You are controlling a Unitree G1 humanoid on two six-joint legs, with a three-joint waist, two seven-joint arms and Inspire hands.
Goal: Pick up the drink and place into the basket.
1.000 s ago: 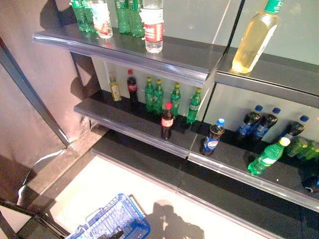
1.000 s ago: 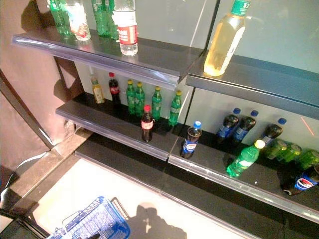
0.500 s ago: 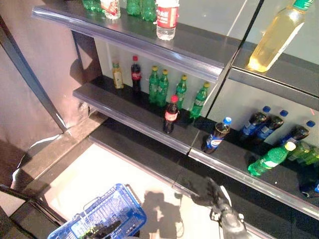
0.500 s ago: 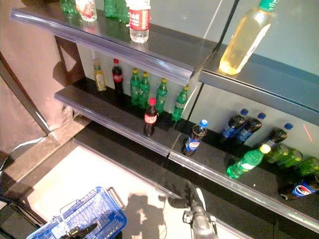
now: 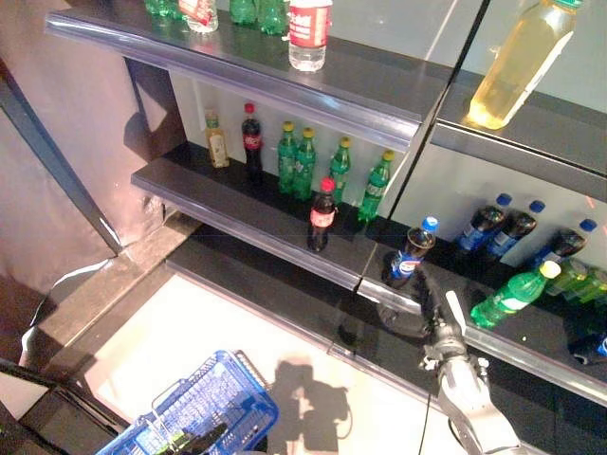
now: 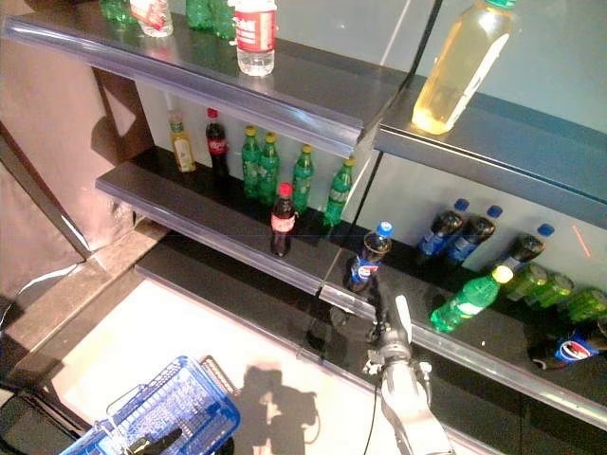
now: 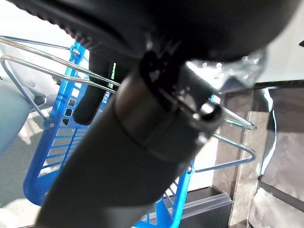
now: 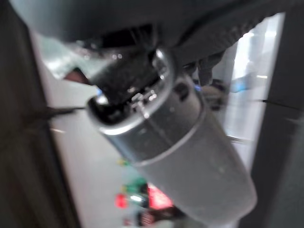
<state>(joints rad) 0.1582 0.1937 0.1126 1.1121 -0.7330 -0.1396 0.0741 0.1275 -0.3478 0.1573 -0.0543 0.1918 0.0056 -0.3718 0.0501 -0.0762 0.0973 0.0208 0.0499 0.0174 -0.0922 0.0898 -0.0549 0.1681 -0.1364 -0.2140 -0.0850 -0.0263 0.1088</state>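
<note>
Cola bottle (image 5: 409,254), shelf (image 5: 285,237) front edge: rigid, slick; your right hand (image 5: 438,305), fingers spread, should clasp its waist.

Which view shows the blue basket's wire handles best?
Left wrist view: the blue basket and its wire handles fill the picture, with the left robot hand curled on them. Both eye views show them smaller; the right wrist view shows none.

1. On the top shelf (image 5: 360,90) you see a red-labelled clear bottle (image 5: 309,33) and, further right, a large yellow bottle (image 5: 520,64).
2. Your middle shelf (image 5: 237,213) carries a cola bottle (image 5: 321,215) near its front edge, with four green bottles (image 5: 332,173) behind it.
3. Its right section holds a standing blue-capped cola bottle (image 5: 410,253) and a standing green bottle (image 5: 512,296).
4. On the floor (image 5: 190,341) sits a blue basket (image 5: 199,417).
</note>
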